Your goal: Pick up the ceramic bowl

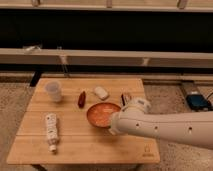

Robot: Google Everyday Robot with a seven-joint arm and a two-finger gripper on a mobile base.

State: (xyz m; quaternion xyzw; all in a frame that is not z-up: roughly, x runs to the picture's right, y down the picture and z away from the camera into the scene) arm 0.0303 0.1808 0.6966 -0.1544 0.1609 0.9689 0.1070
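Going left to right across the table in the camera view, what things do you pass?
White bottle lying down → whitish cup → small red item → small white item and, nearer the camera, the ceramic bowl → the gripper at the bowl's right rim → dark item, partly hidden by the arm.

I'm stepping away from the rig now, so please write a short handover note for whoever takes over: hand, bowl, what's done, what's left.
Hand: at the right edge of the ceramic bowl, mostly hidden by the arm's white wrist.
Bowl: held above the wooden table, near the middle, upright.
Nearby: translucent cup at back left, white bottle lying at front left.
Done: arm brought to the bowl.
Left: keep the bowl held up off the table.
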